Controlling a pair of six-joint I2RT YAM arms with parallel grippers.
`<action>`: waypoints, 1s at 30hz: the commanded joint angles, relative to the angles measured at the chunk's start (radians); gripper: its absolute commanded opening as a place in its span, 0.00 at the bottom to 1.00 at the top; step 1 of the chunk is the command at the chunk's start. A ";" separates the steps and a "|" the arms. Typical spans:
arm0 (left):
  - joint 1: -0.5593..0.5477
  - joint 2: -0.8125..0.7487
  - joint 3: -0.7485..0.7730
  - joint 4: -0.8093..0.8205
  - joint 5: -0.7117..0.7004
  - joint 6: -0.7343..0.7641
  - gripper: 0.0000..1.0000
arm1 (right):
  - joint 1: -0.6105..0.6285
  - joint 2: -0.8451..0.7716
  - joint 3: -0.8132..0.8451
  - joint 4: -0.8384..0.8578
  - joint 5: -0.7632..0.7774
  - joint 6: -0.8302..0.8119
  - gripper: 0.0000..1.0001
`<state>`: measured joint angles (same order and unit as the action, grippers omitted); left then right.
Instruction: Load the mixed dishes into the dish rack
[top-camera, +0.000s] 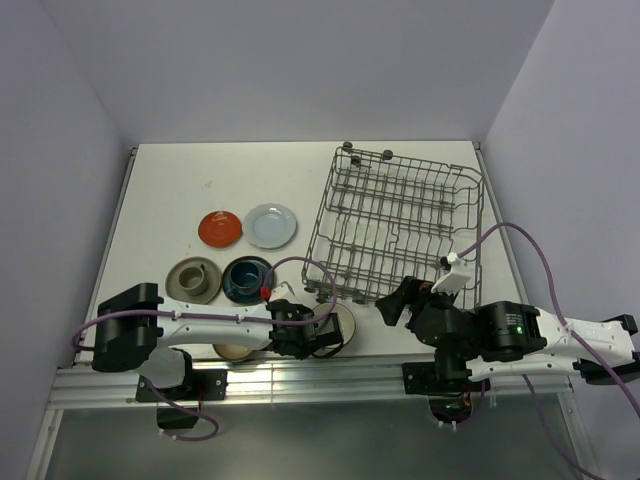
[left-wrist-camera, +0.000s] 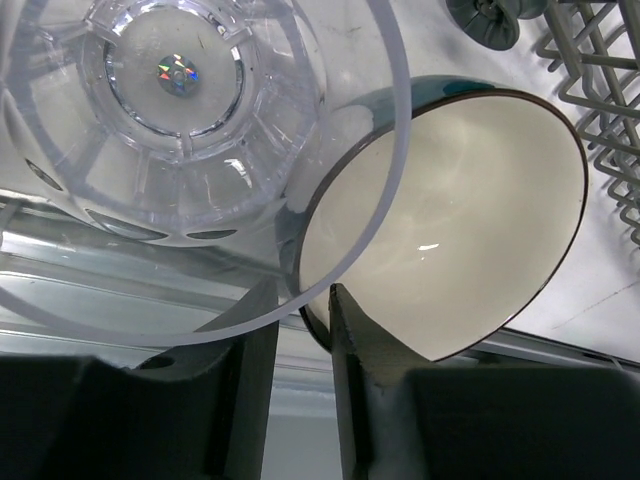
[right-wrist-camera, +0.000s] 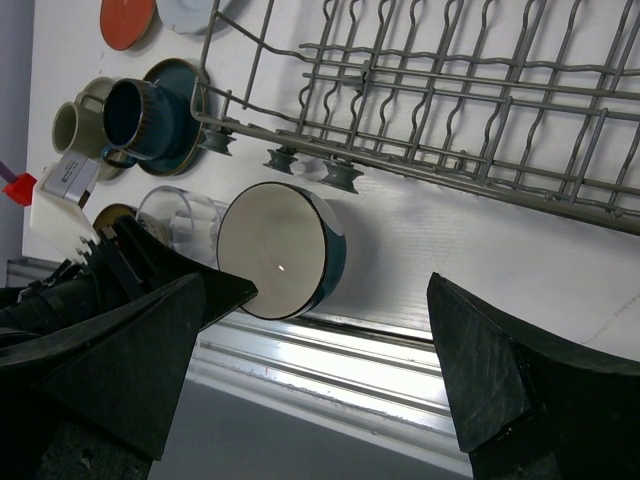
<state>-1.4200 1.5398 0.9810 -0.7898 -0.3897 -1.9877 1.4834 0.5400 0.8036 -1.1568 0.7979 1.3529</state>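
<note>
Closest to the overhead lens are the two arm bases. From there the left arm runs rightward along the near edge, and its left fingers (top-camera: 312, 340) end right at the clear glass cup (top-camera: 320, 328), which touches the cream/teal bowl (top-camera: 342, 322). The dish rack (top-camera: 400, 220) sits just beyond and to the right of that pair, with no dish in it. The right arm hangs off the rack's near corner, farther from the cup than the left, so this pick belongs to the left arm.

On to the left wrist view. The left fingers (left-wrist-camera: 360, 390) come up from the bottom with only a narrow slot between them, and the rim of the clear glass cup (left-wrist-camera: 180, 100) drops right into that slot. I can't tell whether they're pinching the wall yet. The cup's mouth faces the lens and its base points away, so its long axis runs straight out from the fingers. The cream/teal bowl (left-wrist-camera: 450, 220) comes in from the right, and the dish rack (left-wrist-camera: 600, 90) shows at the upper right.

Right wrist view now. The right fingers (right-wrist-camera: 520, 380) are spread wide and holding nothing. Ahead of them the cream/teal bowl (right-wrist-camera: 275, 250) stands upright on the surface, and the clear glass cup (right-wrist-camera: 180, 220) lies behind it to the left. The dish rack (right-wrist-camera: 450, 100) is just above.
</note>
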 joint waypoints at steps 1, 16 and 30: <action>-0.010 0.013 0.028 -0.025 -0.031 -0.151 0.30 | 0.005 -0.011 -0.001 -0.009 0.035 0.025 0.99; -0.066 0.029 0.099 -0.153 -0.101 -0.174 0.00 | 0.005 0.020 0.017 -0.015 0.034 0.026 0.99; -0.131 -0.139 0.248 -0.065 -0.256 0.254 0.00 | 0.005 -0.123 0.051 0.196 -0.063 -0.207 1.00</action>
<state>-1.5528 1.5208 1.1664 -0.9855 -0.5541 -1.9087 1.4834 0.4637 0.8322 -1.1095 0.7555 1.2453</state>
